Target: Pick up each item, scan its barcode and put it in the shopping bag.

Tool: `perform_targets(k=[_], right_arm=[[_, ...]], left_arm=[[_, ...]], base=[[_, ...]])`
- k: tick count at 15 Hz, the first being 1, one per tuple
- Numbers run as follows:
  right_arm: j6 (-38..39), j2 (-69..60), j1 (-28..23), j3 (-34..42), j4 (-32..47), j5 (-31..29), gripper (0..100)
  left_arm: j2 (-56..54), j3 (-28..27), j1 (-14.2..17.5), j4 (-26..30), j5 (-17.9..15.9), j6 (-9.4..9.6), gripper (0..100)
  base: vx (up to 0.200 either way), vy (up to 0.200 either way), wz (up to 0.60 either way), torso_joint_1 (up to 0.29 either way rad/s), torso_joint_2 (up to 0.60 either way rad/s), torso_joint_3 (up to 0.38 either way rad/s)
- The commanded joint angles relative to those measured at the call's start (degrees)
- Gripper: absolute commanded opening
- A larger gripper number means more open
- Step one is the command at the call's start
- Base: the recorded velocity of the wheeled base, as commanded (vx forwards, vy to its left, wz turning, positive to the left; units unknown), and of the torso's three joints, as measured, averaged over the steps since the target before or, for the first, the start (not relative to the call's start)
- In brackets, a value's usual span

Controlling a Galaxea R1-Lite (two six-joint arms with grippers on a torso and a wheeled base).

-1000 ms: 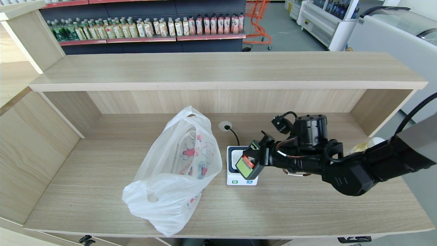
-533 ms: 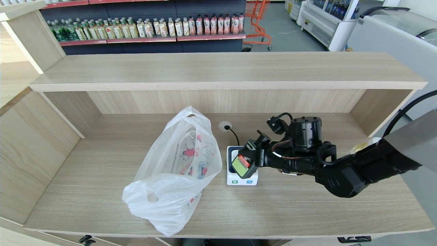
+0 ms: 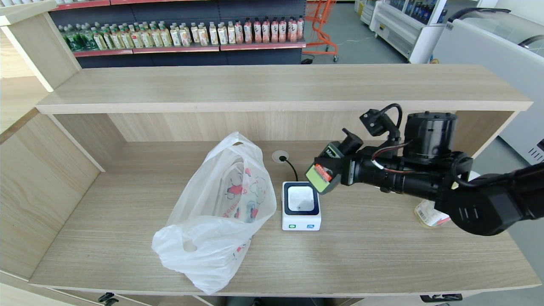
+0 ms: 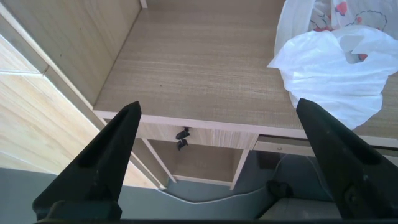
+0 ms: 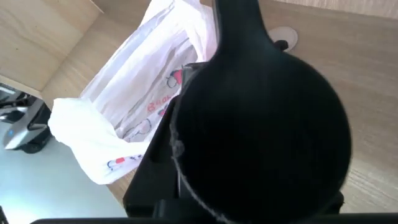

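Lifted up and away from the scanner [image 3: 301, 206], right end effector [image 3: 327, 171] grips the green item [image 3: 318, 179]; left end effector [image 4: 217, 106] spread wide.

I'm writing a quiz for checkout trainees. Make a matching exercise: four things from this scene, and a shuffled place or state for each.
1 white plastic shopping bag
2 white square scanner box
3 small green-faced pack
4 left claw

a open
b gripped in right claw
c slumped left of scanner
d flat on wooden counter, cable attached

Pairs: 1-c, 2-d, 3-b, 4-a
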Motion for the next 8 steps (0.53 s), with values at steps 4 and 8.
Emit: perform_targets(k=[4, 8], right_arm=[[-4.9, -14.9, -1.1, 11.4, -0.1, 0.4, 0], [-4.7, -18.5, -1.0, 13.4, 0.1, 0.5, 0]], left_arm=[[0.0, 0.0, 0.0, 0.0, 0.0, -0.01, 100], [0.1, 0.0, 0.0, 0.0, 0.0, -0.01, 100]], base=[[0.0, 0.0, 0.0, 0.0, 0.0, 0.0], [0.0, 0.0, 0.0, 0.0, 0.0, 0.0]])
